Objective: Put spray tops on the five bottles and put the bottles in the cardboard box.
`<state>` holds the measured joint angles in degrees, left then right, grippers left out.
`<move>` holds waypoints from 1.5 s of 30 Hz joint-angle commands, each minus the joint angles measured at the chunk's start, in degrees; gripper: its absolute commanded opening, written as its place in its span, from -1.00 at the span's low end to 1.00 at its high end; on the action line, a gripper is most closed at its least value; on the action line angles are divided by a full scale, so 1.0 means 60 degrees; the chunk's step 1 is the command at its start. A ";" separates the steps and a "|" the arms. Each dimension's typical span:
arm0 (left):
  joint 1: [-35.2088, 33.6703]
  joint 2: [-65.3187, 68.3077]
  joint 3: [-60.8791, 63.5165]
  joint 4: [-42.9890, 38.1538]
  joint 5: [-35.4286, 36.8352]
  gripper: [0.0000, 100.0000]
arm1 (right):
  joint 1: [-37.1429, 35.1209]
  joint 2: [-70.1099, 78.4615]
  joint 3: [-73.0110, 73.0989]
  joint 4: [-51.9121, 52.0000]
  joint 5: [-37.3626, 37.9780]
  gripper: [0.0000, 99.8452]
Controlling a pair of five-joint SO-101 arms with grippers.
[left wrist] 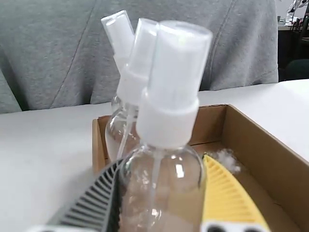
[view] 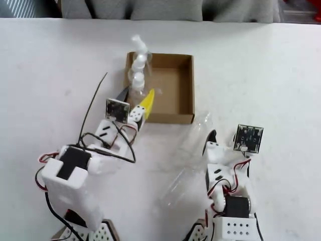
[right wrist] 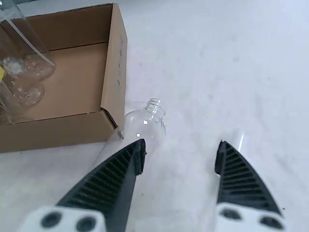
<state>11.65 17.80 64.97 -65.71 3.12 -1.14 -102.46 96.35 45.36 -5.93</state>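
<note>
My left gripper (view: pixel 136 100) is shut on a clear bottle (left wrist: pixel 161 183) with a white spray top (left wrist: pixel 170 82), holding it upright at the near left corner of the cardboard box (view: pixel 173 88). Two more topped bottles (view: pixel 138 60) stand in a row behind it along the box's left wall; the left wrist view has them (left wrist: pixel 126 72) just past the held one. My right gripper (right wrist: pixel 179 150) is open just above the table. A clear bottle without a top (right wrist: pixel 143 126) lies beside its dark left finger (right wrist: pixel 133 157), against the box's front right corner.
The box's brown floor (right wrist: pixel 72 77) is bare to the right of the standing bottles. More clear plastic (view: pixel 175 186) lies on the white table between the two arms. A person in grey sits behind the far table edge.
</note>
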 commanded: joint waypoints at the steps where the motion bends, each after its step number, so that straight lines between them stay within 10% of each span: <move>1: -0.0154 -0.0110 -0.0190 0.0073 -0.0117 -0.70 | 0.0110 -0.0037 0.0073 0.0037 -0.0044 -0.58; 24: -0.0535 -0.2396 0.1128 0.1568 0.0293 -0.34 | 0.0081 -0.0037 0.0073 0.0037 -0.0044 -0.59; 45: -0.0168 -0.5223 0.2344 0.2930 0.0293 -0.39 | 0.0081 -0.0037 0.0073 0.0037 -0.0044 -0.58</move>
<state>9.71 -5.93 77.98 -52.70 4.53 -1.14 -102.46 96.35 45.36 -5.93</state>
